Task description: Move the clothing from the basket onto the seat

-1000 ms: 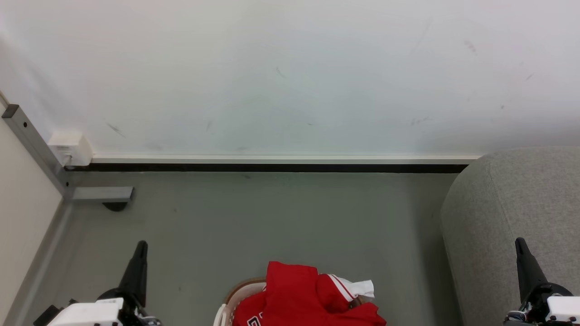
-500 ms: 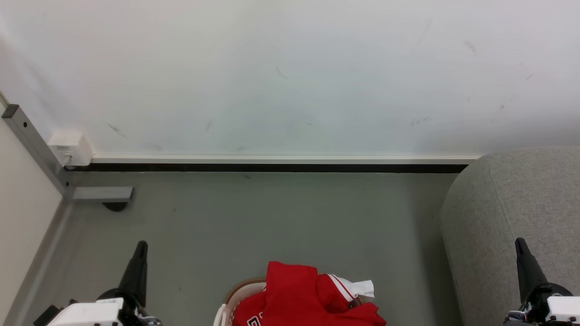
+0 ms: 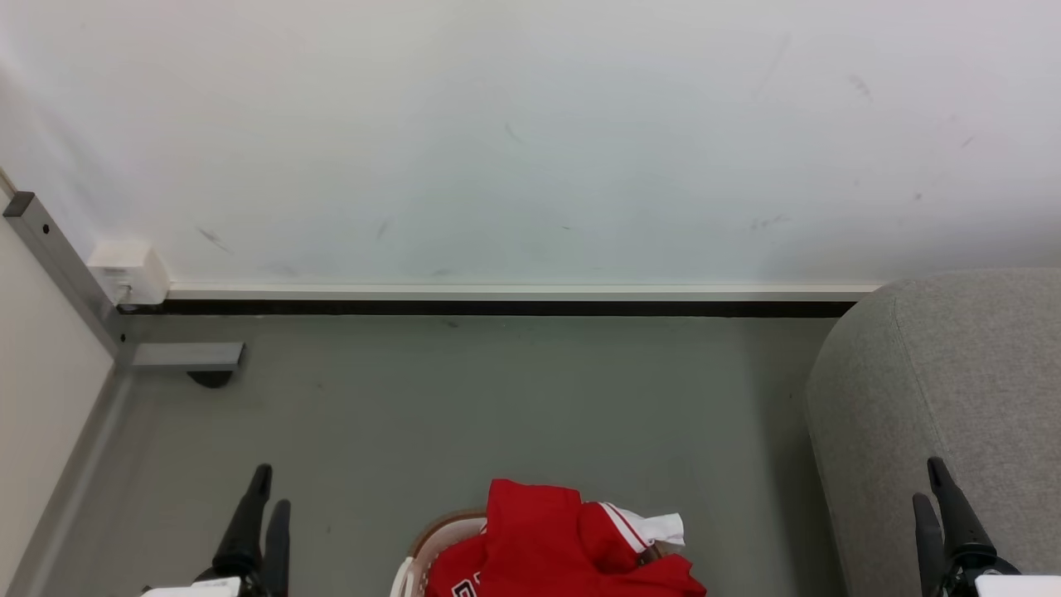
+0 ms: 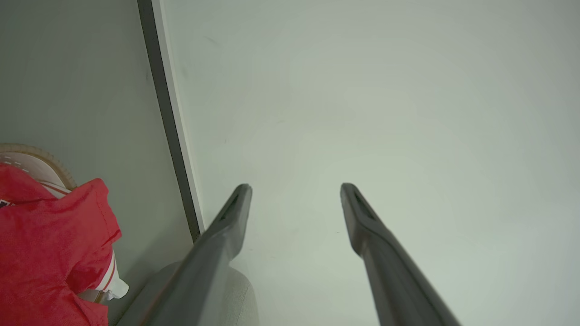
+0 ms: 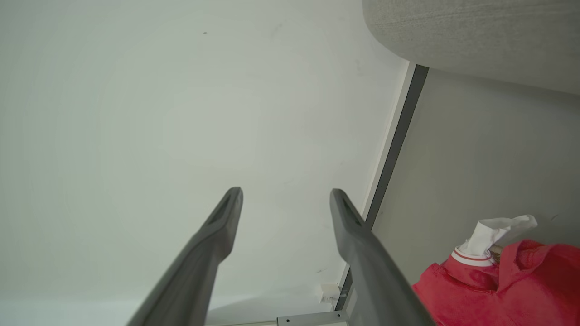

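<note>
either side of the basket (image 3: 431,532), we are holding the left gripper (image 4: 295,185) and right gripper (image 5: 285,190) spread, empty, ready for the top (image 3: 539,531).

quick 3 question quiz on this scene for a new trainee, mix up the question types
1. True or false: the clothing lies on the seat.
2. In the head view, the seat stands on which side of the basket? A) the robot's left B) the robot's right C) directly behind it
3. Fill in: the left gripper and the right gripper are both ___, holding nothing.
Key: 1 false, it is in the basket; 2 B; 3 open.
</note>
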